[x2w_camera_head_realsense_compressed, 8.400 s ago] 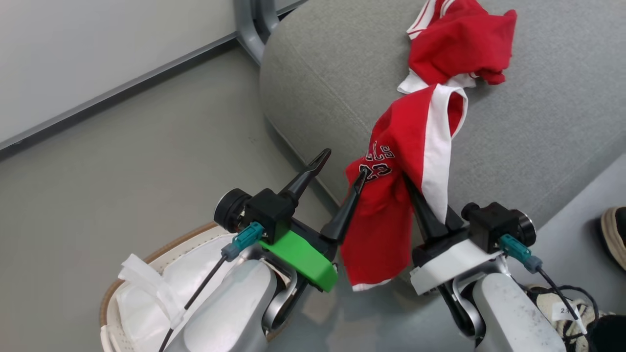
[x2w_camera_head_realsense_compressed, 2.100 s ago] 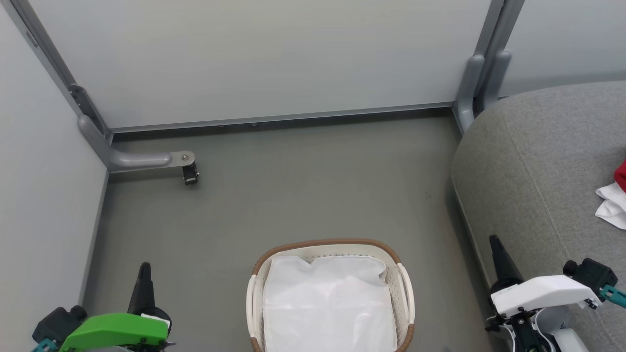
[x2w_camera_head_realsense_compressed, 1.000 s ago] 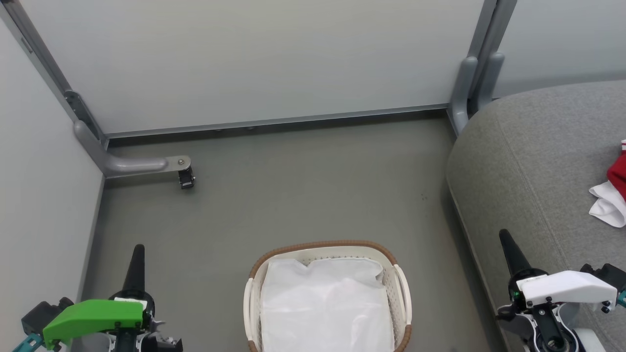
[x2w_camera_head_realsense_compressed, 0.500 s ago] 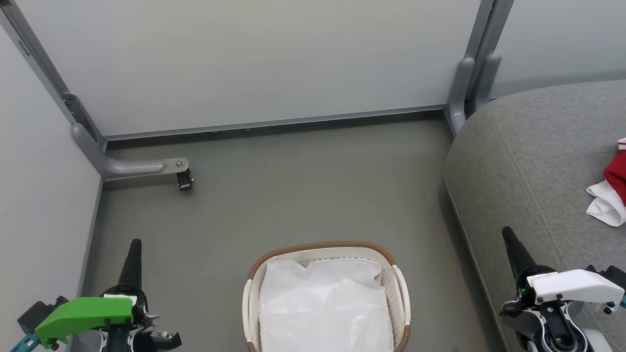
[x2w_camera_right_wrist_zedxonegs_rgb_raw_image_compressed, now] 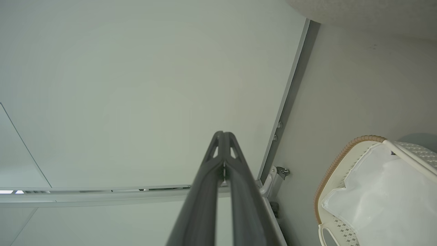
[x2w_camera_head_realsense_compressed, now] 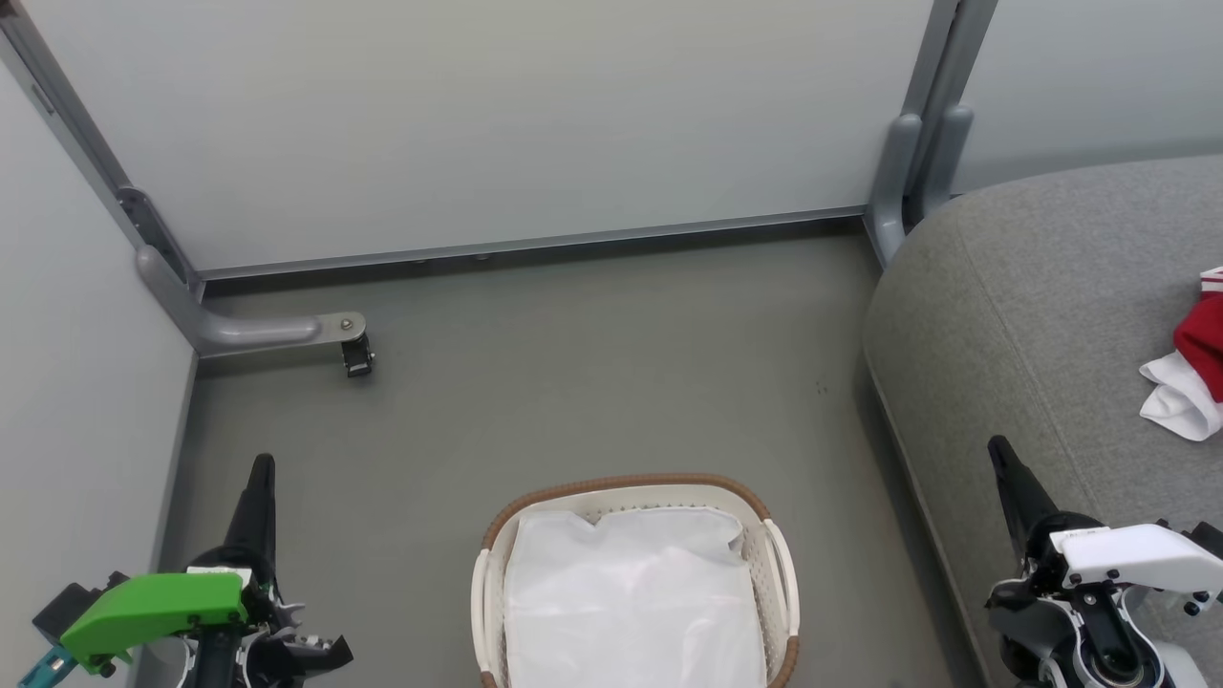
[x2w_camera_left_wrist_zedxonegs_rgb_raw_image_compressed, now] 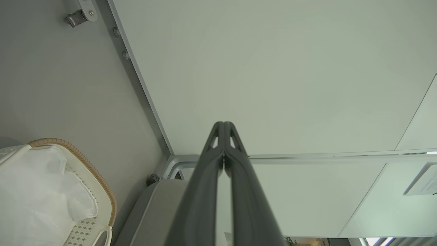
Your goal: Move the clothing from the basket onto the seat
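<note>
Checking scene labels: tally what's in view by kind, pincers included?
basket: 1
white liner inside it: 1
sofa: 1
clothing, a red-and-white heap on the sofa: 1
pincers, both shut: 2 (left pincer, right pincer)
Total: 6

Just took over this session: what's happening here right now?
Nothing is being handled. The left tool and right tool are both shut and empty, either side of the basket, which shows a white liner and no red garments. The clothing lies on the seat, at the head view's right edge.
</note>
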Robot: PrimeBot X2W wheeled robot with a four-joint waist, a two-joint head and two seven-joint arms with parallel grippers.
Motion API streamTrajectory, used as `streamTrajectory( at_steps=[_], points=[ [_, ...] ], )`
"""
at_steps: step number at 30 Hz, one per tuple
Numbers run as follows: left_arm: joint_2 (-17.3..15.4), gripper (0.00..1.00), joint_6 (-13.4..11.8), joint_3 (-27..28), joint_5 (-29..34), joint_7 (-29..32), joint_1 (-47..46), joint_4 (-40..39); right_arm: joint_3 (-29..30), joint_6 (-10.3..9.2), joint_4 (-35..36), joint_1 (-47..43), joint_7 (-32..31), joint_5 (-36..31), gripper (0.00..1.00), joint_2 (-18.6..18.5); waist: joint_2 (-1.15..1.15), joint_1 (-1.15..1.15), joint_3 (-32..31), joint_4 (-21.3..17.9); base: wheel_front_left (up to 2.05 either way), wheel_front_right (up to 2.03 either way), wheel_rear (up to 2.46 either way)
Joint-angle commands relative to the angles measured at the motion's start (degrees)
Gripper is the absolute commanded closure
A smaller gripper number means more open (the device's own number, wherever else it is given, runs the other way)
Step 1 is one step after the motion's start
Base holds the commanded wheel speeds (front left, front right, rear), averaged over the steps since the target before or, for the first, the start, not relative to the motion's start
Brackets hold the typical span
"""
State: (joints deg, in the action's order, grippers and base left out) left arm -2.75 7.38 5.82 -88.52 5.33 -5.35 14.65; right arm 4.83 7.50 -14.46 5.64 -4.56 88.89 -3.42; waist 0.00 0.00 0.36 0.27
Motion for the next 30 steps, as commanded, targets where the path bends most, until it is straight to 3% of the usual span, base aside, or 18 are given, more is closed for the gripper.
streamTrajectory(
  at_steps=[1,10,30],
  points=[
    [-0.46,1.00,0.19,0.40,-0.99,0.32,-1.01,-0.47,0.30,-0.01,0.40,0.76,-0.53,1.18,1.00,-0.31,0.00,0.00,-0.03,-0.03,0.00,0.00,0.00],
    [-0.46,1.00,0.20,0.76,-4.17,1.20,-1.31,-0.76,1.00,-0.02,0.67,0.65,-1.48,4.47,1.00,-0.26,0.00,0.00,-0.17,-0.26,0.00,0.00,0.00],
    [-0.40,1.00,0.20,0.78,-4.00,1.32,-1.15,-0.67,1.17,-0.02,0.60,0.66,-1.57,4.13,1.00,-0.06,0.00,0.00,-0.18,-0.27,0.00,0.00,0.00]
  ],
)
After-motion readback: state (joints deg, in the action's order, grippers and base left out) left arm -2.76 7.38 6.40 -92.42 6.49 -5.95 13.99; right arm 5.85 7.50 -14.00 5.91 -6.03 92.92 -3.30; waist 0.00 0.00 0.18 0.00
